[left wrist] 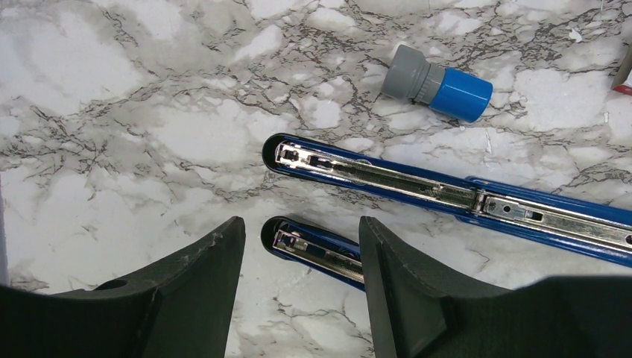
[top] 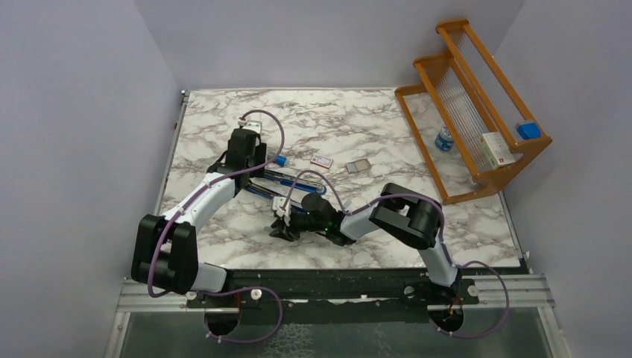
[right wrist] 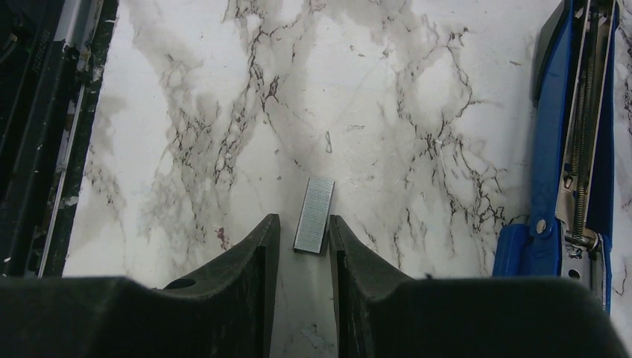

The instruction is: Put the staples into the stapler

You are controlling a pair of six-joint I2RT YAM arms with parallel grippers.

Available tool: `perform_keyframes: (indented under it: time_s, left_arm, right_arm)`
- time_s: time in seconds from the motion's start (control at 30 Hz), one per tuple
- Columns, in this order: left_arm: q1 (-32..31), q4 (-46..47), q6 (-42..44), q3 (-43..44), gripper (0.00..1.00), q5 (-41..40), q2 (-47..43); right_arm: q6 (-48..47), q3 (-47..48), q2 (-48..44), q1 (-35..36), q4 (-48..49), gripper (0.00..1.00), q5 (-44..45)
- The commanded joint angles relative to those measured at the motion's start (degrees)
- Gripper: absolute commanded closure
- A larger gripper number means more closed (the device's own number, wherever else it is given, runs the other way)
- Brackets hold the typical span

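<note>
- Evidently, the staples [right wrist: 314,215] were laid flat on the marble table [right wrist: 417,89], near the opened blue stapler [left wrist: 387,179].
- The right gripper [right wrist: 304,221] was held with its jaws narrowly apart around them.
- The left gripper [left wrist: 302,221] was held with its jaws spread in the air, around nothing.

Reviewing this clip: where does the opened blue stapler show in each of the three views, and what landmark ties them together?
Top external: the blue stapler lies mid-table, splayed open.
Left wrist: the stapler crosses from the centre to the right edge, metal channel facing up.
Right wrist: the stapler runs down the right edge.
Shared landmark: the marble tabletop is in all three views. The blue-capped cylinder shows only in top external and left wrist.
</note>
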Motion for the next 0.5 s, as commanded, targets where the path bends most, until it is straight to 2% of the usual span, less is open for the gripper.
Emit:
perform_keyframes:
  time_s: [0.0,0.23,0.47]
  left_arm:
    - [-0.36,0.41,0.34,1.81,0.39,-0.96,-1.39]
    - [-0.4,0.41,0.49,1.73,0.39,-1.23,-1.57]
    - [-0.44,0.37,0.43,1.64,0.39,-1.19,-1.58]
  right_arm:
    - [0.99,-1.99,4.21,-0.3,-3.52,0.68,0.77]
    - [1.78,-2.68,4.48,-0.64,-2.44,0.73,1.61]
    - [2.92,-4.49,3.74,-1.28,-1.33,0.68,2.41]
